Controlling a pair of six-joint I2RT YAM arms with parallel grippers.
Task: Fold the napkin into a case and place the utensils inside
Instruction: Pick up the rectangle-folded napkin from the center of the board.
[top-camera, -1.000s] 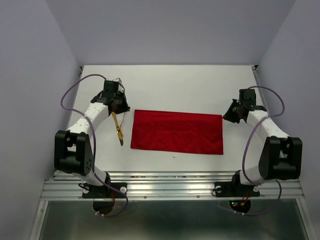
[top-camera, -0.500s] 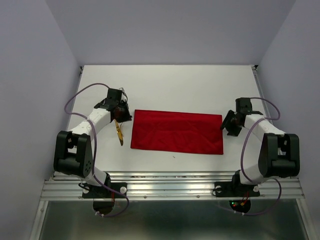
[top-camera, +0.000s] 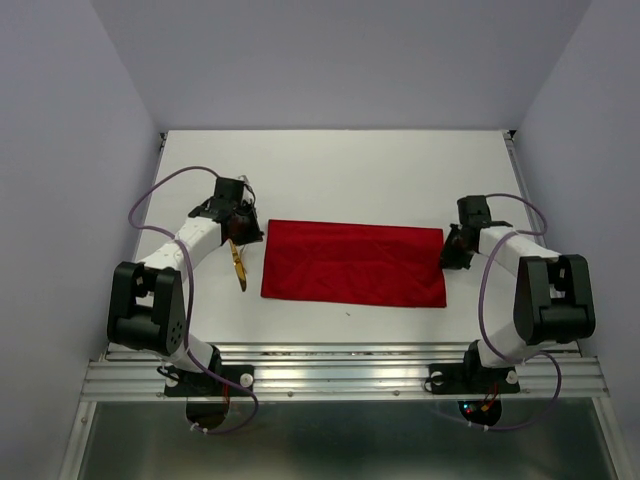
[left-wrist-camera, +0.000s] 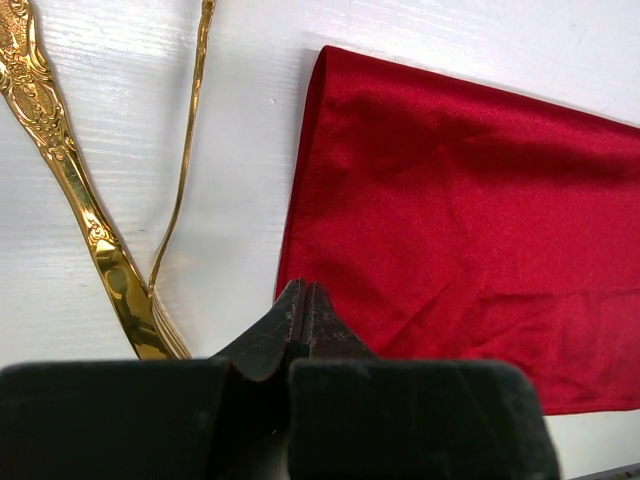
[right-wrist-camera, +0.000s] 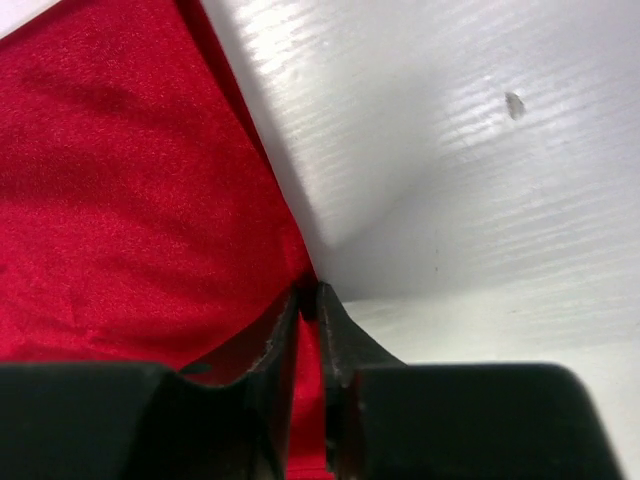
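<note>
Nearest you, the napkin (top-camera: 353, 264) lies flat across the middle of the table (top-camera: 330, 170) as a long red rectangle. Its rounded left edge suggests it is already doubled, but it is not yet a narrow case. I judge the step in hand to be taking hold of both short ends for a further fold.

Just beside its left end, the utensils (top-camera: 238, 266) lie on bare table, outside the cloth. They meet at the end nearest the left arm.

Further back, your right gripper (right-wrist-camera: 308, 295) sits on the napkin's right edge. Its jaws are drawn narrow with red cloth between them.

Your left gripper (left-wrist-camera: 303, 292) is at the left edge near the far corner, jaws pressed together. It holds no cloth yet.

Next move: take hold of the left edge, then lift both ends evenly, keeping the cloth off the utensils.
</note>
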